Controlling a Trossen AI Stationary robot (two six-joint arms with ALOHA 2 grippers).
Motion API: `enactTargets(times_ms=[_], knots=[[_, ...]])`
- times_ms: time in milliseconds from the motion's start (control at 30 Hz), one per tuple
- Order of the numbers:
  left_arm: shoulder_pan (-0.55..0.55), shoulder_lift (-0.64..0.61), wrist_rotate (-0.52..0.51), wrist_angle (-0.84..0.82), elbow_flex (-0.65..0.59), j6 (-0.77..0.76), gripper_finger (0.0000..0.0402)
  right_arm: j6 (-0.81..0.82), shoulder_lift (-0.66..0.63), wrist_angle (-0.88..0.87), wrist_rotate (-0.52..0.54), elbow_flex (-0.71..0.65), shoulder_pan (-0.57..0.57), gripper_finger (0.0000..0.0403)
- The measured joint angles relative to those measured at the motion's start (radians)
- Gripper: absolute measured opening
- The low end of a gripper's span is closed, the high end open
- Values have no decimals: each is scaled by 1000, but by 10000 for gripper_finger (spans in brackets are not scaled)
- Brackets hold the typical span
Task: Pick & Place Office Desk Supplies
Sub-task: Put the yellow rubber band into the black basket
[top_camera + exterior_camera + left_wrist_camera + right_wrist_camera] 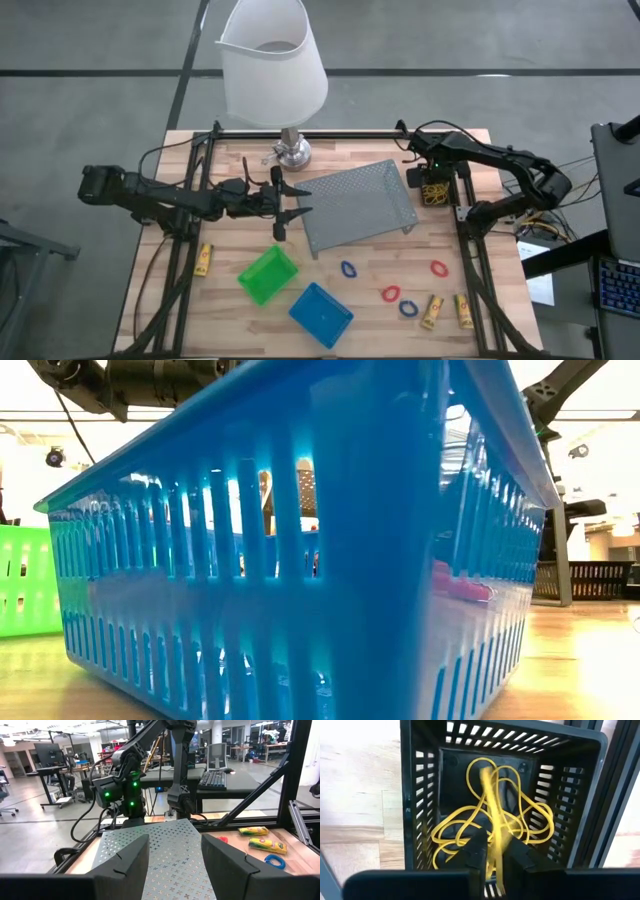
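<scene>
Right pincer (pixel 492 852) – rubber band (pixel 492 805) between fingers, over black bin (pixel 570 795)

3 bins: green (pixel 267 274), blue (pixel 321 313), black (pixel 435 187). 3 yellow sticks (pixel 431 311). 2 red loops (pixel 390 294), 2 blue loops (pixel 348 269). 1 tray (pixel 357 205), 1 lamp (pixel 272 60). Rubber bands (pixel 490 820) tangled in the black bin, can't count.

Grey mesh tray (pixel 358 205) blocks the table's middle.
</scene>
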Motion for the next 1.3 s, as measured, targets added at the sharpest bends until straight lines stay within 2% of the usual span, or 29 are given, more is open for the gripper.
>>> enactTargets(times_ms=[267, 467, 967, 1300], knots=[[0, 0, 0, -3, 0, 0, 184, -4, -5, 9, 7, 0, 0, 91], [0, 0, 0, -3, 0, 0, 184, -48, -6, 12, 7, 0, 0, 106], [0, 0, 0, -10, 0, 0, 184, -20, -20, 22, 7, 0, 0, 91], [0, -4, 0, -14, 0, 4, 184, -26, -163, 34, 7, 0, 1, 66]])
